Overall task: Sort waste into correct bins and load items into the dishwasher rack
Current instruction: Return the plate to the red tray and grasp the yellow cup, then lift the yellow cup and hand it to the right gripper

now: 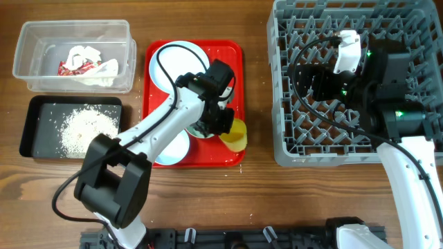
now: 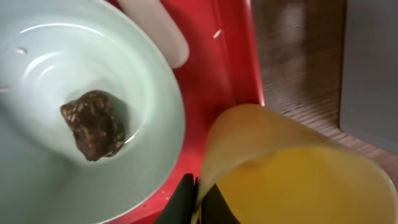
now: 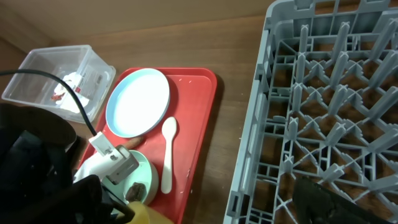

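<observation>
My left gripper (image 2: 199, 200) is shut on the rim of the small yellow cup (image 2: 292, 174) at the red tray's right front corner (image 1: 235, 135). Beside it a light teal bowl (image 2: 143, 93) holds the small brown lump (image 2: 93, 124). The white spoon (image 3: 168, 155) and pale blue plate (image 3: 138, 102) lie on the red tray (image 1: 228, 55). My right gripper (image 3: 199, 193) hovers open and empty over the grey dishwasher rack (image 1: 284, 138). The clear tub (image 1: 28, 66) holds crumpled paper and red wrappers (image 1: 86, 62). The black tray (image 1: 31, 131) holds rice (image 1: 86, 128).
A pale round dish (image 1: 169, 149) sits at the red tray's front left, partly under my left arm. Bare wooden table lies between the red tray and the rack (image 3: 239, 106). The rack's upright pegs (image 3: 323, 112) fill its floor.
</observation>
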Motion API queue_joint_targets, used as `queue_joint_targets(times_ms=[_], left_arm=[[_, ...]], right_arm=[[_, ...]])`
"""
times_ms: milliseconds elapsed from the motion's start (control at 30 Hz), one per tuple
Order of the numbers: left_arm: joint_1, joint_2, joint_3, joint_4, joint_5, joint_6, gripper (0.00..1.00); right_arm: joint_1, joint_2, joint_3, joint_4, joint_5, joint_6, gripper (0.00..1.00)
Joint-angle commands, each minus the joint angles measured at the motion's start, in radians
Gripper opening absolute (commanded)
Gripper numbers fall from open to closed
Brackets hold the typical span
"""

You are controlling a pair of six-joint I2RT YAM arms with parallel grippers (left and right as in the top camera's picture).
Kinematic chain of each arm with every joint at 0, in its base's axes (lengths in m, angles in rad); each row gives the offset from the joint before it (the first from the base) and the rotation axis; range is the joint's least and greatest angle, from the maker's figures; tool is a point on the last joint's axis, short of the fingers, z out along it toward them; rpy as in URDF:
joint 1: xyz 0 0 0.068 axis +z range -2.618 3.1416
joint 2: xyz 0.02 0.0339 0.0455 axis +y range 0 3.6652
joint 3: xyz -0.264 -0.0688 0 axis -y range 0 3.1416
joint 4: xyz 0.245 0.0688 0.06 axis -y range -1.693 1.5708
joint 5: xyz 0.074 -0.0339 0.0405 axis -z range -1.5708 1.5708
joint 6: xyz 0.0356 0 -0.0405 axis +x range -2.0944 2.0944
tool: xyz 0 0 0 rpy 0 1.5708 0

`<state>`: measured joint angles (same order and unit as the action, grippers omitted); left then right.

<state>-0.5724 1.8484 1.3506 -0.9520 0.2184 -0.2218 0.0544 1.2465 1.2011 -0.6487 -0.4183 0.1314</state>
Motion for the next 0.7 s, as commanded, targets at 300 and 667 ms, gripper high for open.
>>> queue_joint_targets(times_ms=[300, 667], left_arm=[[0.153, -0.095, 0.045, 0.009, 0.439, 0.017, 0.04], [0.459, -0.111, 0.045, 0.194, 1.168, 0.035, 0.04]], right_arm=[[0.004, 0.01, 0.015, 0.01, -0.036, 0.085, 1.0], [0.004, 0.187, 0.015, 0.228, -0.637, -0.077, 1.0]])
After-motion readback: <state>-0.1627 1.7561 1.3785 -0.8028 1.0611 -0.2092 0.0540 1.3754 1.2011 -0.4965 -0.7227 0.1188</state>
